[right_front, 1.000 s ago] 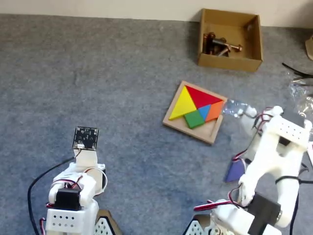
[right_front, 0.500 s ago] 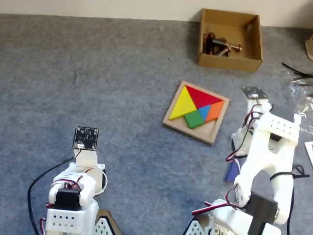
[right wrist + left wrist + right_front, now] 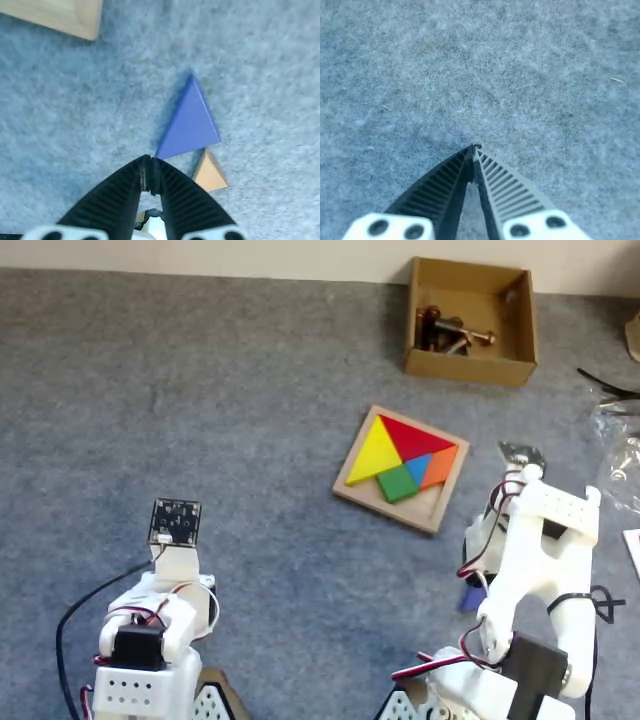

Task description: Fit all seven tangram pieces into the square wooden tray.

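Observation:
The square wooden tray (image 3: 422,506) lies mid-table, holding a yellow triangle (image 3: 372,452), a red triangle (image 3: 415,435), a small blue piece (image 3: 417,465), a green square (image 3: 397,482) and an orange piece (image 3: 438,468). A violet-blue triangle (image 3: 190,122) lies flat on the carpet outside the tray, peeking out beside the right arm (image 3: 540,540). A small tan triangle (image 3: 209,172) touches it. My right gripper (image 3: 150,161) is shut and empty, its tips just short of the violet-blue triangle's corner. A tray corner (image 3: 60,15) sits farther off. My left gripper (image 3: 474,149) is shut over bare carpet.
A cardboard box (image 3: 470,320) with metal parts stands at the back, beyond the tray. Clear plastic wrap and cables (image 3: 618,425) lie at the right edge. The left arm (image 3: 160,610) rests at the near left on grey carpet.
The right arm has drawn back from the tray's right corner toward its base and tilted down over the loose triangles. The left arm has not moved.

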You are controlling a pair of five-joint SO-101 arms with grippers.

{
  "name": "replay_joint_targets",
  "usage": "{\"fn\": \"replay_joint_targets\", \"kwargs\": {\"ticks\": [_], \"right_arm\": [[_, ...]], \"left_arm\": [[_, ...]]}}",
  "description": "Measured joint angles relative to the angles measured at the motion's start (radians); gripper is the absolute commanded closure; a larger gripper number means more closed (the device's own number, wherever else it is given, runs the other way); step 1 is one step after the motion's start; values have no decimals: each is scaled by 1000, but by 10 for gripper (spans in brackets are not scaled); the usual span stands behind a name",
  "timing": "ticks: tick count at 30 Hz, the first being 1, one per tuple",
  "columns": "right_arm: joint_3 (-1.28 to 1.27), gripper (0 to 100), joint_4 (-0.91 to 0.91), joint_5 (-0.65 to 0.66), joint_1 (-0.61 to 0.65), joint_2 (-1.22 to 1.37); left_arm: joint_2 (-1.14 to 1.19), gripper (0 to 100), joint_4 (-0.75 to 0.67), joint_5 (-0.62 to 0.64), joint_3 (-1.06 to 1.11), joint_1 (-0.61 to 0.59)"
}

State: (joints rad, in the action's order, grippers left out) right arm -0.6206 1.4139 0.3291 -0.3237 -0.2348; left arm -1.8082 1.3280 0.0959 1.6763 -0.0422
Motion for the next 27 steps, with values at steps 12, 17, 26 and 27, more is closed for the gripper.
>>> {"fn": "replay_joint_targets", "kwargs": {"ticks": [12,17,26,27], "right_arm": [[-37,993,123,-114,0,-141],[-170,993,129,-129,35,-351],[-301,988,72,-132,57,-471],[-307,988,55,-132,57,-471]], "left_arm": [[0,995,0,0,0,0],[0,995,0,0,0,0],[0,995,0,0,0,0],[0,995,0,0,0,0]]}}
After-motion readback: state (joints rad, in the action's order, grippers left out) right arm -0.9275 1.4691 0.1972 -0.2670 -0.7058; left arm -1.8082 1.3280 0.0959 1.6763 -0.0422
